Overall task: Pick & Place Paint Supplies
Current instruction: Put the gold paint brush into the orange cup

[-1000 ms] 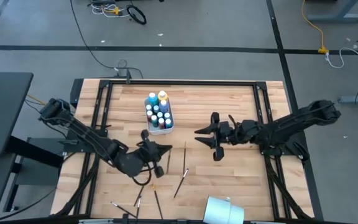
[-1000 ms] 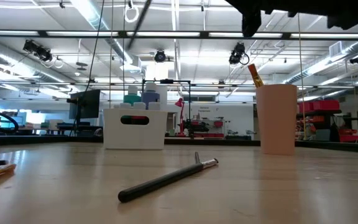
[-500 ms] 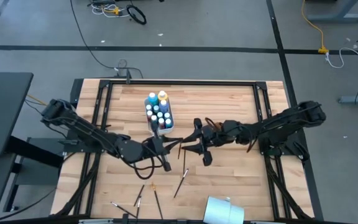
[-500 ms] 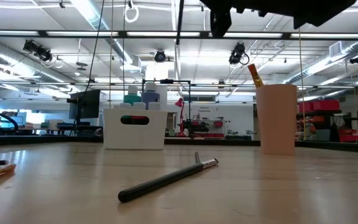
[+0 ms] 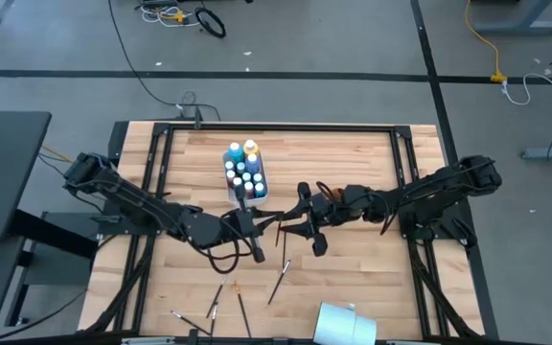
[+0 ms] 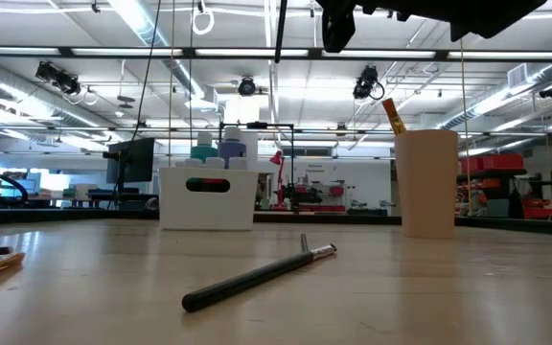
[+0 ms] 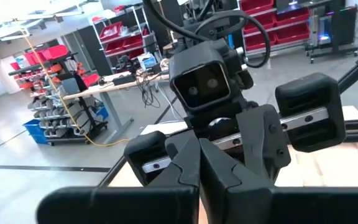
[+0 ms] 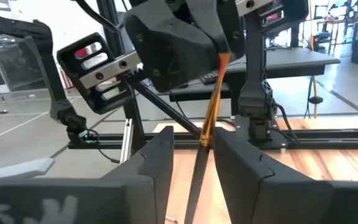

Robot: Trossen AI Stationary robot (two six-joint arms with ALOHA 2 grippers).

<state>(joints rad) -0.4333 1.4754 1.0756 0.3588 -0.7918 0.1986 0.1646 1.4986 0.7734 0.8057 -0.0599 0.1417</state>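
While the left gripper (image 5: 253, 230) is clamping shut on the orange end of one brush (image 8: 211, 99) above mid-tabletop, the right gripper (image 8: 194, 146) is straddling the dark shaft with its fingers part-open. Whether its pads are touching the shaft I cannot tell.

Risks, as judged:
- The brush is hanging nearer one right finger than the other. Closing off-centre is likely to be levering it against the left grip.
- If the left gripper is letting go before the right is gripping firmly, the brush is dropping onto the tabletop (image 5: 353, 163), among the loose brushes (image 5: 278, 283) at 6 o'clock.
- The two grippers are working very close together, so any sideways drift is risking a knock.

The caddy of paint bottles (image 5: 245, 175) is sitting at 11 o'clock of the handover.
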